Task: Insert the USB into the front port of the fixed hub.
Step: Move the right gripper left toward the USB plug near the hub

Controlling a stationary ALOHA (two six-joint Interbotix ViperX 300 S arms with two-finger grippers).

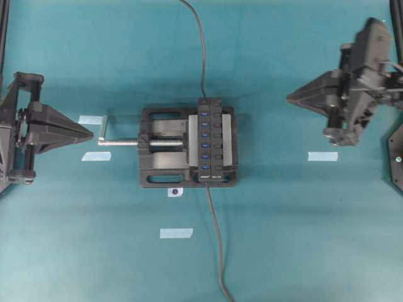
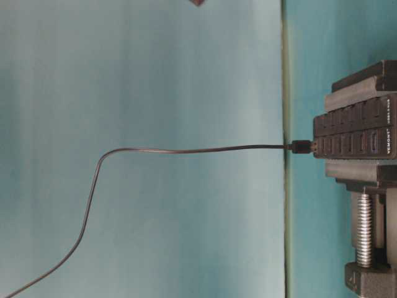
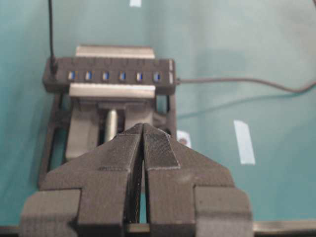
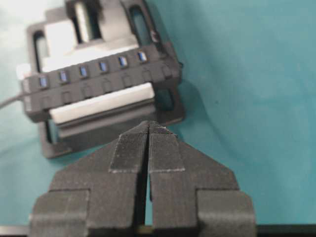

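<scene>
Where ribbed pads meet: nothing between them

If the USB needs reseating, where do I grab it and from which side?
Probably the USB's plug body, coming down from above the fixed hub: it stands straight out of the end port, and the vise hems in the hub's long sides.

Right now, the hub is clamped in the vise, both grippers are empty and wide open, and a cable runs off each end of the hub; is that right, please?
Not quite: both are empty, but shut. The wrist views show the left gripper and right gripper with jaws pressed together. The hub is clamped in the vise, with a cable off each end.
</scene>
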